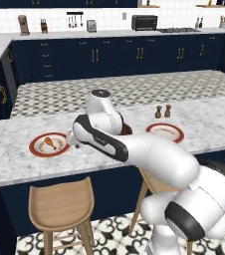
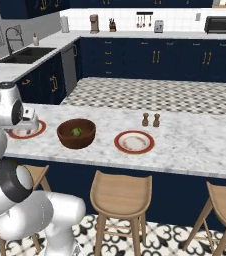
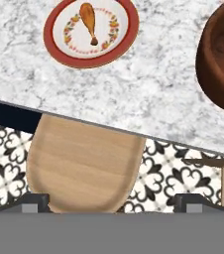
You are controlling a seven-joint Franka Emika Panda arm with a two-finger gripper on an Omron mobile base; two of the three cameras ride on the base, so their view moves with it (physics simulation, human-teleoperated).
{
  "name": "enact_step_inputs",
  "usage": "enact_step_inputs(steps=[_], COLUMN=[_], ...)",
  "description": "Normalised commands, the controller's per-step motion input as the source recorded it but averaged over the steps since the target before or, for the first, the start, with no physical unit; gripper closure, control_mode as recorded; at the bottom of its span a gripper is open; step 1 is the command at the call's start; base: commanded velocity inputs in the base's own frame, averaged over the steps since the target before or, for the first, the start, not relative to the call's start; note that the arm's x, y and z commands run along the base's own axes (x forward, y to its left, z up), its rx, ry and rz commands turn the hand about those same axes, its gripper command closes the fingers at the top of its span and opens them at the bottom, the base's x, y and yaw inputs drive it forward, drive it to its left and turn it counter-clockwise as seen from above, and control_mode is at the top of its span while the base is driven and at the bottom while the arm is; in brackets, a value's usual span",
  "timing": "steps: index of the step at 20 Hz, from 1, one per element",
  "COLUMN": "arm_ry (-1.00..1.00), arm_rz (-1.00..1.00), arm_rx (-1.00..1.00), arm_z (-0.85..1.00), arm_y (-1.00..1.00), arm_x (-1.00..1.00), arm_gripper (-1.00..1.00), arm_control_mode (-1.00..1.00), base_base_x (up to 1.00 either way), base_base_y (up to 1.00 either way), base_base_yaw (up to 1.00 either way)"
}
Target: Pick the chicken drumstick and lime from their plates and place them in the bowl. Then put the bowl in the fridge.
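Lime half done, by the look of things: small round green lime [image 2: 77, 132] already lying inside the deep dark reddish-brown wooden bowl [image 2: 76, 134], and the round red-rimmed plate [image 2: 134, 142] to the bowl's far side showing a bare white centre. Drumstick half not yet done: small orange-brown chicken drumstick [image 3: 88, 21] lying on the other red-rimmed plate with the patterned white centre [image 3: 91, 31], meaty end away from the hand, thin bone pointing back toward it.

Hand [image 3: 112, 199] empty, dark fingertips [image 3: 34, 200] set wide apart with nothing between them, hovering above the near edge of the white marbled worktop [image 3: 148, 94] and over the round wooden stool seat [image 3: 84, 166]. Drumstick plate ahead of the hand and slightly left in the hand view, well apart from the fingertips; bowl off to the right at that view's edge, near the plate but not touching it. From the base cameras, wrist seen close to the drumstick plate [image 1: 49, 144], arm bent low across the worktop.

Left to do, judging from this: reach forward and down to the drumstick, close on it, carry it to the bowl beside the lime, then lift the bowl and take it to the fridge. Roughly a third along.
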Motion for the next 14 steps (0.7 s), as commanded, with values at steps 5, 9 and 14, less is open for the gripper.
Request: enact_step_inputs(steps=[5, 9, 14], arm_ry=[0.00, 0.00, 0.00], arm_rz=[0.08, 0.08, 0.06], arm_rx=[0.00, -0.03, -0.05], arm_z=[0.00, -0.20, -0.58], arm_y=[0.69, 0.67, 0.80], arm_x=[0.97, 0.80, 0.75], arm_gripper=[-1.00, -1.00, -1.00], arm_control_mode=[-1.00, -1.00, -1.00], base_base_x=[0.00, 0.00, 0.00], base_base_y=[0.00, 0.00, 0.00], base_base_yaw=[0.00, 0.00, 0.00])
